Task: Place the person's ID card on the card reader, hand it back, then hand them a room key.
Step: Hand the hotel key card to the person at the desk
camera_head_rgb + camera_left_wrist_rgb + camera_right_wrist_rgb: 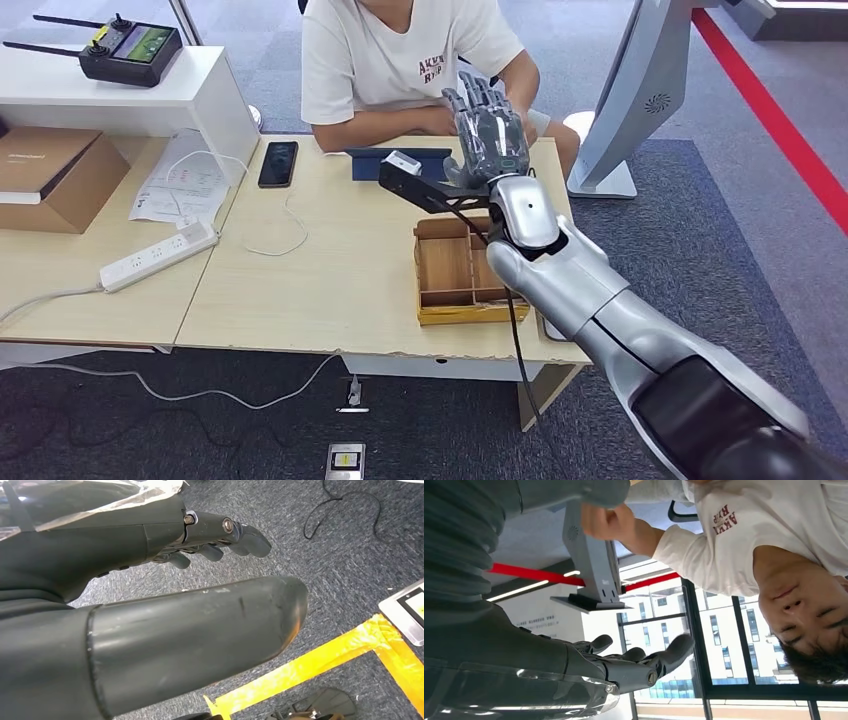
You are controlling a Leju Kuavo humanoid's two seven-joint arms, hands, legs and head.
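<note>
My right hand [488, 130] is raised over the far edge of the table, fingers spread and pointing up, with nothing in it. In the right wrist view its fingers [644, 660] are stretched out and bare. A person in a white T-shirt [395, 55] sits across the table, one hand [520, 100] just behind my right hand. A dark blue flat pad [375, 165] lies on the table in front of the person. A wooden compartment box [450, 272] stands under my right forearm. My left hand [150, 555] hangs over the carpet, fingers [220, 535] loosely bent and holding nothing.
A black phone [278, 163] with a white cable lies on the light wood table [330, 290]. Left of it are papers [185, 185], a power strip [158, 256] and a cardboard box [50, 175]. A grey kiosk stand [640, 90] rises at the right.
</note>
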